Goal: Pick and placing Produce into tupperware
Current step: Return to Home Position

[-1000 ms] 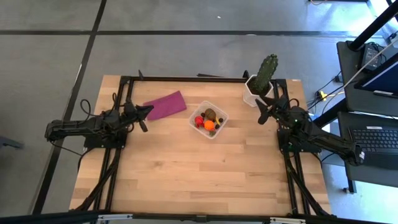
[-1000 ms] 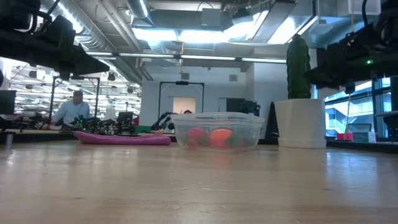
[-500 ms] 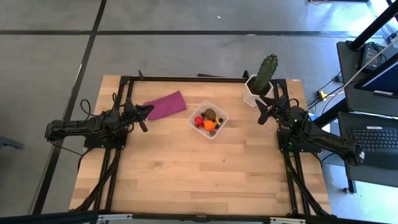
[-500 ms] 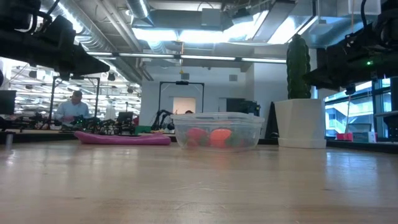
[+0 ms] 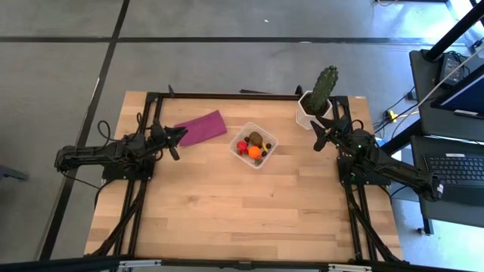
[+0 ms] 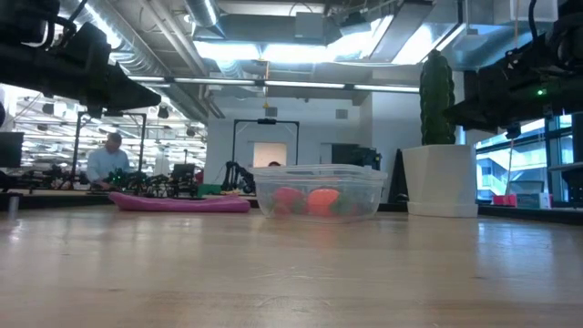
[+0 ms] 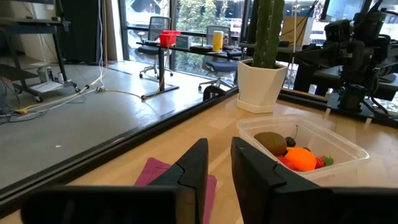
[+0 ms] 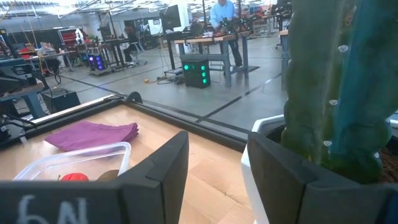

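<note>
The clear tupperware [image 5: 253, 145] stands on its base at the middle of the wooden table, toward the far side. In it lie an orange ball [image 5: 255, 152], a brown kiwi-like oval [image 5: 255, 138], a red strawberry [image 5: 242, 146] and some dark berries. The left wrist view shows the box [image 7: 336, 146] with the orange ball [image 7: 301, 158] and the oval [image 7: 271, 142]. My left gripper [image 5: 178, 142] hovers left of the box, over the purple cloth's near end, fingers narrowly apart and empty. My right gripper [image 5: 318, 132] hovers right of the box, beside the cactus pot, open and empty.
A flat purple cloth [image 5: 201, 128] lies left of the box. A green cactus [image 5: 324, 85] in a white pot [image 5: 306, 108] stands at the far right, close to my right gripper. The near half of the table [image 5: 242, 211] is bare wood. A person stands in the room behind [image 6: 107, 159].
</note>
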{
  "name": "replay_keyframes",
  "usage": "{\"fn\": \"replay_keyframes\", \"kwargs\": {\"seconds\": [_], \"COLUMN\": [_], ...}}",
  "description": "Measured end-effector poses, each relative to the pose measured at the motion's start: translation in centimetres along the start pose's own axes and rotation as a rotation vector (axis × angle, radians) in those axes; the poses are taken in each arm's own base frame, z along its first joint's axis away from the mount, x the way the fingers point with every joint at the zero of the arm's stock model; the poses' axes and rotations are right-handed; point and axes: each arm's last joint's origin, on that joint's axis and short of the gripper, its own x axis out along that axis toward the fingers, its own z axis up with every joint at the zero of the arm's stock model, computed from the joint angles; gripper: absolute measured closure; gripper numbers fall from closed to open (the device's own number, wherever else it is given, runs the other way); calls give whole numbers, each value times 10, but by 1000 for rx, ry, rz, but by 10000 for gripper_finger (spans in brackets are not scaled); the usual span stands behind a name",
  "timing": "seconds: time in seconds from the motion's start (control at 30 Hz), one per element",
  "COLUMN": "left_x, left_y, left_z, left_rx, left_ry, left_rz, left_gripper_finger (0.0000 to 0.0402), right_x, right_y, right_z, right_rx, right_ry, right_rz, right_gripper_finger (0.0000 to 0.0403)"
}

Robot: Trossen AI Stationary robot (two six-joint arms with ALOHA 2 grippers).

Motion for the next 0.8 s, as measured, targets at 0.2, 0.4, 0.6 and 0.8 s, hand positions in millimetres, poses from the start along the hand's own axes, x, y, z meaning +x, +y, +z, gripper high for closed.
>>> {"fn": "replay_keyframes", "kwargs": {"seconds": [0.2,0.4,0.6,0.8], "left_x": [0,0,0,0], "left_y": [0,0,0,0], "left_z": [0,0,0,0], "left_rx": [0,0,0,0], "left_ry": [0,0,0,0], "left_rz": [0,0,0,0], "left_gripper_finger": [327,317,307,298], "right_x": [0,0,0,0], "right_y": [0,0,0,0], "right_z": [0,0,0,0], "right_rx": [1,1,1,1], "right_ry": [-1,-1,0,-1], "right_rz": [0,0,0,0], "right_gripper_finger": [234,234,234,234]}}
